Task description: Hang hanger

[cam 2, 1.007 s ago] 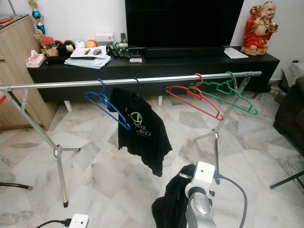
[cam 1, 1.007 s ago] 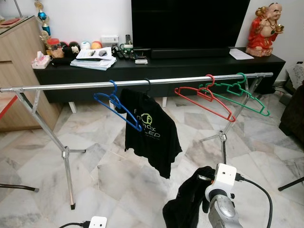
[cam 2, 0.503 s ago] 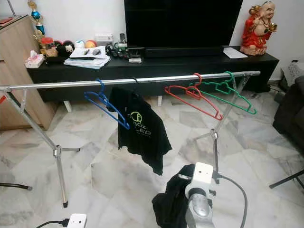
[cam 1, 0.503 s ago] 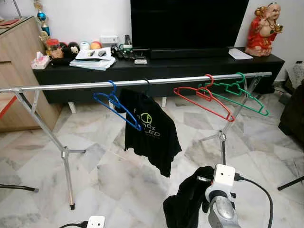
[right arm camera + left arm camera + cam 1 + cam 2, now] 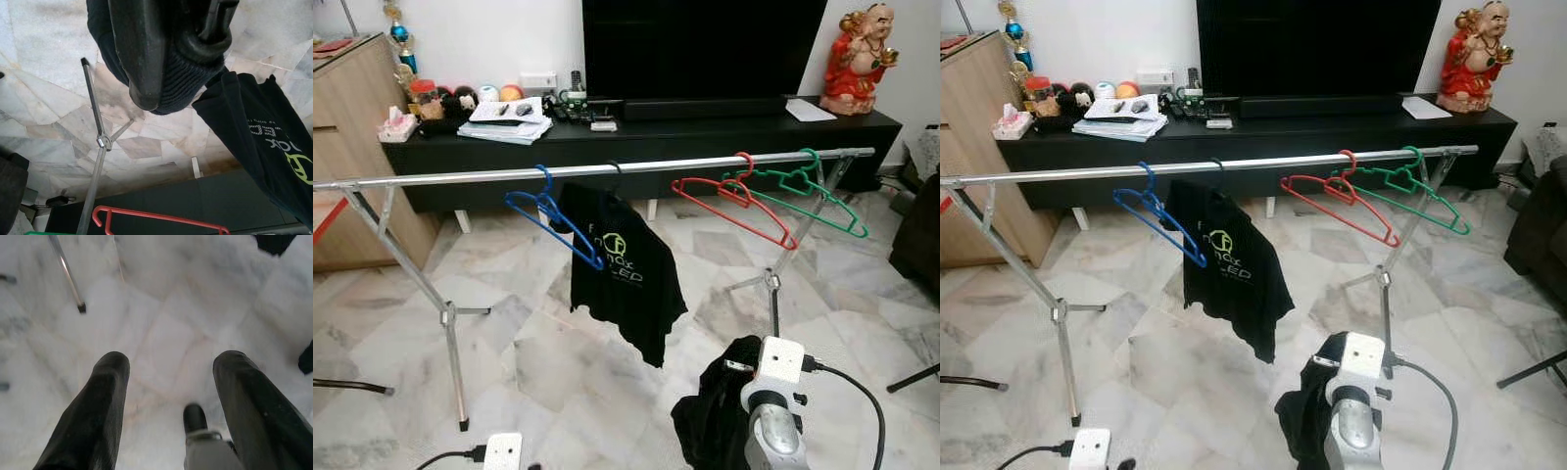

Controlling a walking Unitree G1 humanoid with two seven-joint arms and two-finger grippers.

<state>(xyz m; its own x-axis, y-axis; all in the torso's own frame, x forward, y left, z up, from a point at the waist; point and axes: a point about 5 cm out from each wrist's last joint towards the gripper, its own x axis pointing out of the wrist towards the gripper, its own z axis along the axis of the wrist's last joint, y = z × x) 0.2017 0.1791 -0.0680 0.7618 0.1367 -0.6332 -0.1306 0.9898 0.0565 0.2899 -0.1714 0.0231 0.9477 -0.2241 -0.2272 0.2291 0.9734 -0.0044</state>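
Right gripper: in the air, well above the floor, fingers clamped on a dark garment that bunches around them; whether a hanger sits inside the bundle is hard to make out.
Right arm: silver, white wrist block on top, black cable looping off to its right.
Left gripper: pointing down at the marble floor, two black fingers spread wide, nothing between them.
Rail: long metal bar on splayed legs, well ahead of and above the right gripper.
Black T-shirt: hanging from the rail on a black hanger, green-white print on the front; ahead and to the left of the right gripper, nearest item to it.
Blue hanger: bare, hooked on the rail just left of the T-shirt.
Red hanger: bare, on the rail ahead of the right gripper.
Green hanger: bare, just right of the red one, overlapping it.
TV console: black, beyond the rail, carrying papers and small clutter.
Red figurine: on the console's right end.
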